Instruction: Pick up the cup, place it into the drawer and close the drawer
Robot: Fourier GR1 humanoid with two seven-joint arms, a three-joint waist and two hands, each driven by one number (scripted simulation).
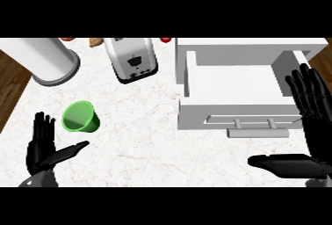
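A green cup (pixel 81 117) stands on the white counter, left of centre, its mouth facing up. At the right, a white drawer (pixel 237 110) stands pulled open, its inside bare and its grey handle (pixel 257 129) toward me. My left hand (pixel 44 149) is open at the lower left, fingers up, just below and left of the cup without touching it. Over at the right edge is my right hand (pixel 311 127), open, its fingers stretched up over the drawer's right wall and its thumb pointing left below the drawer front.
A tall white cylinder (pixel 48 59) stands at the back left. A silver toaster (pixel 133 59) sits at the back centre. Small food items (pixel 96 41) show along the far edge. Dark wood floor (pixel 13 83) lies past the counter's left edge.
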